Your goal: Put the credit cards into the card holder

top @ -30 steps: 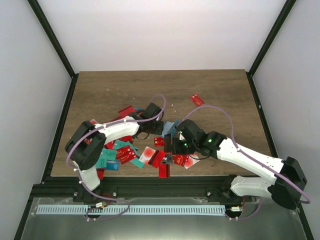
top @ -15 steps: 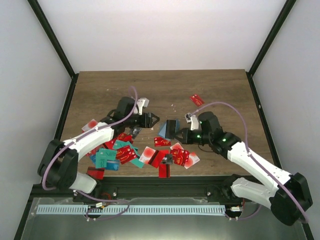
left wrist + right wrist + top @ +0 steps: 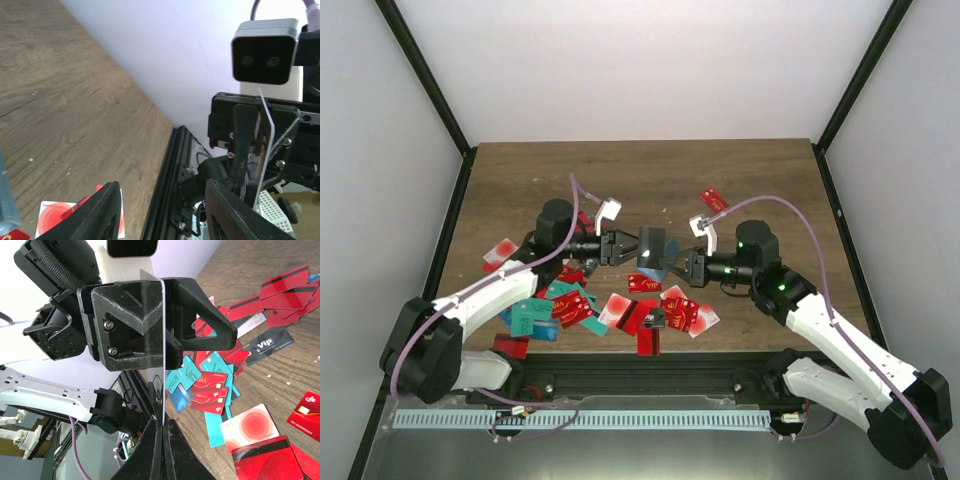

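Dark grey wallet: the card holder is up in the air over the tabletop, not lying on it. From above it's a dark blue-grey square, and from my right wrist it's paper-thin edge-on. So I'm judging it's the holder and not one of the teal cards.
Right hand: my right hand is pinched fully shut on the holder's near-right edge, keeping it upright.
Left hand: my left hand sits just left of the holder, fingers roughly half apart with nothing between them. Can't tell whether the tips touch the holder.
Credit cards: the credit cards are a messy heap on the tabletop, right below the holder and off to its left. Mostly red, some teal. One lone red card lies beyond the holder to the right.
Done so far: honestly nothing I can see, no card showing in the holder.
Left to do: pretty much everything. Spread the holder open, then feed cards in one at a time.
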Controlling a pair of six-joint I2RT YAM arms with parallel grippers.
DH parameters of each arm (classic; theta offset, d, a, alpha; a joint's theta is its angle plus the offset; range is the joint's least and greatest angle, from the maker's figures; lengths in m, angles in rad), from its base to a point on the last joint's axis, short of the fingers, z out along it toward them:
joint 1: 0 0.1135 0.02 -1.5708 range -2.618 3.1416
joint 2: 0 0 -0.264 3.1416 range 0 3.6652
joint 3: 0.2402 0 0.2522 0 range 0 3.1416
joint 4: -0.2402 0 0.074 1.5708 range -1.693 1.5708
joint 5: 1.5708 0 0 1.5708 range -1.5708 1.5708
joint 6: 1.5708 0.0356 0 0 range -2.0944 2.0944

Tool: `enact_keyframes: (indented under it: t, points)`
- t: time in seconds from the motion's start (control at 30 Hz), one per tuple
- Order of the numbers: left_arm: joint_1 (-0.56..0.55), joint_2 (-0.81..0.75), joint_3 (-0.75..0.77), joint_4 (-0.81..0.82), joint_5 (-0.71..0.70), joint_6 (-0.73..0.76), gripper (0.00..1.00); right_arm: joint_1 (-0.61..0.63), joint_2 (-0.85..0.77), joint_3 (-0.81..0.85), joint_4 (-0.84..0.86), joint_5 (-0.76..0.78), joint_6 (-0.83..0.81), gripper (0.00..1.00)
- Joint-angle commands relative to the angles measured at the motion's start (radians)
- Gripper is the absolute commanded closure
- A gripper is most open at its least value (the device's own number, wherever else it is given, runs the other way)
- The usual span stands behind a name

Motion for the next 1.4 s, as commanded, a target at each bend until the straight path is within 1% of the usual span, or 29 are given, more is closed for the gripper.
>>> enact_keyframes:
  t: [0.0, 0.1, 0.2, 0.23, 0.3, 0.4, 0.5, 0.7, 0.77, 0.83, 0.9, 0.97, 1.07, 1.23, 1.37]
  points:
    - [-0.004, -0.045, -0.02, 0.107, 0.077, -0.034, 0.51, -0.01, -0.014, 0.019, 0.022, -0.014, -0.021, 0.99]
    - [-0.003, -0.067, -0.026, 0.099, 0.029, -0.043, 0.43, -0.01, -0.03, 0.034, 0.008, -0.004, -0.034, 0.99]
    - [-0.002, -0.086, -0.032, 0.077, -0.054, -0.031, 0.37, -0.012, -0.048, 0.035, 0.007, 0.01, -0.046, 0.99]
    - [0.0, -0.09, -0.033, 0.061, -0.095, -0.022, 0.37, -0.012, -0.051, 0.034, 0.005, 0.015, -0.051, 0.99]
    - [0.007, -0.088, -0.037, 0.075, -0.113, -0.03, 0.38, -0.013, -0.055, 0.033, 0.005, 0.02, -0.057, 0.99]
    - [0.009, -0.098, -0.065, 0.171, -0.094, -0.08, 0.39, -0.014, -0.066, 0.029, -0.001, 0.029, -0.064, 0.99]
    - [0.01, -0.125, -0.092, 0.223, -0.092, -0.105, 0.39, -0.015, -0.077, 0.025, 0.003, 0.028, -0.062, 0.99]
    - [0.009, -0.135, -0.132, 0.398, -0.001, -0.192, 0.42, -0.016, -0.077, 0.008, 0.051, 0.0, -0.048, 0.99]
    - [0.007, -0.134, -0.138, 0.431, 0.02, -0.209, 0.43, -0.017, -0.07, 0.007, 0.061, -0.009, -0.045, 0.99]
    - [0.007, -0.144, -0.141, 0.43, 0.024, -0.209, 0.44, -0.018, -0.072, 0.016, 0.048, 0.02, -0.046, 0.99]
    - [0.007, -0.164, -0.147, 0.429, 0.013, -0.208, 0.43, -0.02, -0.078, 0.02, 0.051, 0.031, -0.049, 0.99]
    - [0.008, -0.189, -0.154, 0.415, -0.017, -0.203, 0.41, -0.02, -0.08, 0.018, 0.069, 0.009, -0.046, 0.99]
    - [0.007, -0.218, -0.154, 0.382, -0.05, -0.191, 0.4, -0.02, -0.081, 0.011, 0.09, -0.014, -0.042, 0.99]
    - [0.007, -0.205, -0.144, 0.383, -0.034, -0.189, 0.4, -0.02, -0.084, -0.002, 0.129, -0.056, -0.039, 0.99]
    - [0.004, -0.157, -0.131, 0.435, 0.016, -0.215, 0.42, -0.02, -0.078, -0.005, 0.162, -0.087, -0.036, 0.99]
